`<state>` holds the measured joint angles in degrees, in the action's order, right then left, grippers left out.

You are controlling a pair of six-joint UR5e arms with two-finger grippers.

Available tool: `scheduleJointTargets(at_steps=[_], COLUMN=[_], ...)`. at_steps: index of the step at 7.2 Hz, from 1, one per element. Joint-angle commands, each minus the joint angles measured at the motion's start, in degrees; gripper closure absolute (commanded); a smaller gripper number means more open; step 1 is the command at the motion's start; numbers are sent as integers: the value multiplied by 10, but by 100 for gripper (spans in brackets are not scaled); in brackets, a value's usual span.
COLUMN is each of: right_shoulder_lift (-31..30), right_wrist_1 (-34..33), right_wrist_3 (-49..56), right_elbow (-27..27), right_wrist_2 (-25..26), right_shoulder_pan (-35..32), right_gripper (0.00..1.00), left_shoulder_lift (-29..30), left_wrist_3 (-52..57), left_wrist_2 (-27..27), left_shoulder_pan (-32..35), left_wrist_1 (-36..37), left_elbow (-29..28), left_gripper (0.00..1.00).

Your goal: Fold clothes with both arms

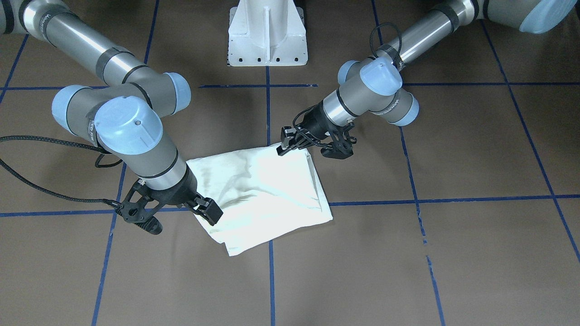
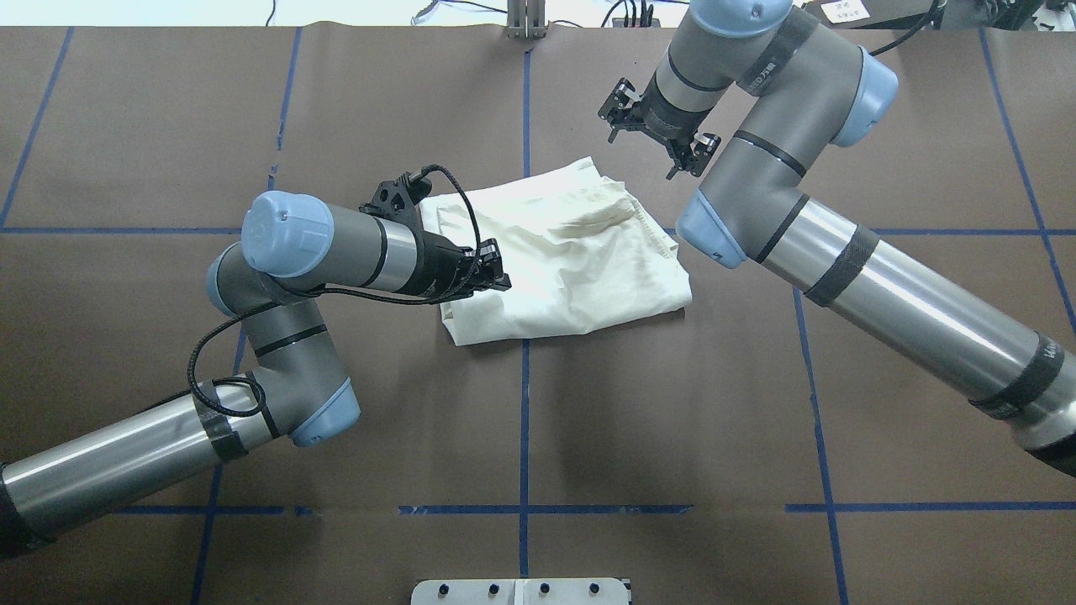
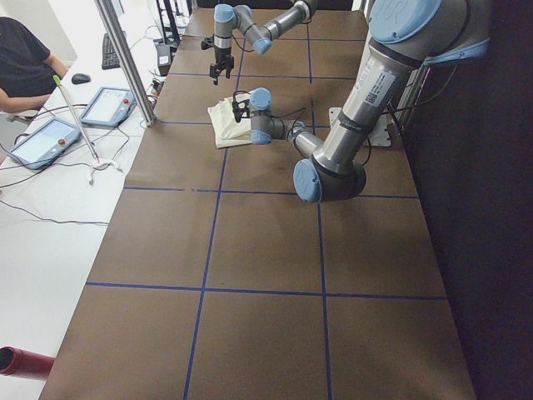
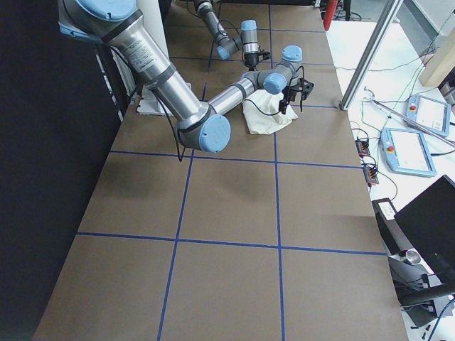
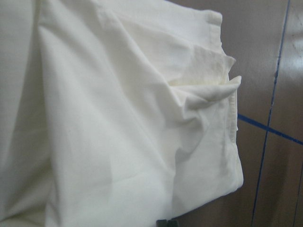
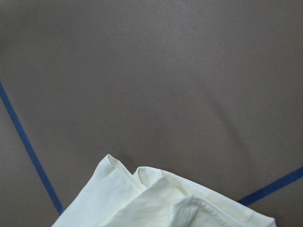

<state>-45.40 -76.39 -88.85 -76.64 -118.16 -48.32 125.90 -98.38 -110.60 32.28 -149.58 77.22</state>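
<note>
The clothes are one cream-white shirt (image 1: pixel 263 190) (image 2: pixel 563 252), lying folded into a rough rectangle near the table's middle, plain side up. My left gripper (image 1: pixel 282 142) (image 2: pixel 496 267) is closed on the shirt's edge nearest the robot, with fabric between its fingers. Its wrist view is filled with rumpled shirt fabric (image 5: pixel 118 118) and a folded hem corner. My right gripper (image 1: pixel 209 212) hangs open just above the shirt's far corner on the robot's right side, holding nothing. That corner (image 6: pixel 142 203) lies loose on the table in the right wrist view.
The brown table cover (image 2: pixel 756 378) carries a grid of blue tape lines (image 2: pixel 524 403). The white pedestal base (image 1: pixel 267 36) stands at the robot's side. A metal post (image 3: pixel 125 58), control tablets (image 3: pixel 104 107) and a seated person (image 3: pixel 21 58) are beside the table's far edge.
</note>
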Motion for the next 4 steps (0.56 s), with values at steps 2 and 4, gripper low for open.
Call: scheduleJointTargets(at_steps=[2, 4], right_shoulder_lift=[-1, 1], right_wrist_1=[0, 1], right_wrist_3=[1, -2], right_elbow=[-1, -2], right_wrist_2=[0, 0], right_shoulder_pan=[0, 0], right_gripper=[0, 0], left_shoulder_lift=[-40, -43], left_wrist_3=[27, 27], left_wrist_2=[42, 42], left_shoulder_pan=[-20, -15], left_wrist_1=[13, 45], left_elbow=[10, 32], left_gripper=[100, 100])
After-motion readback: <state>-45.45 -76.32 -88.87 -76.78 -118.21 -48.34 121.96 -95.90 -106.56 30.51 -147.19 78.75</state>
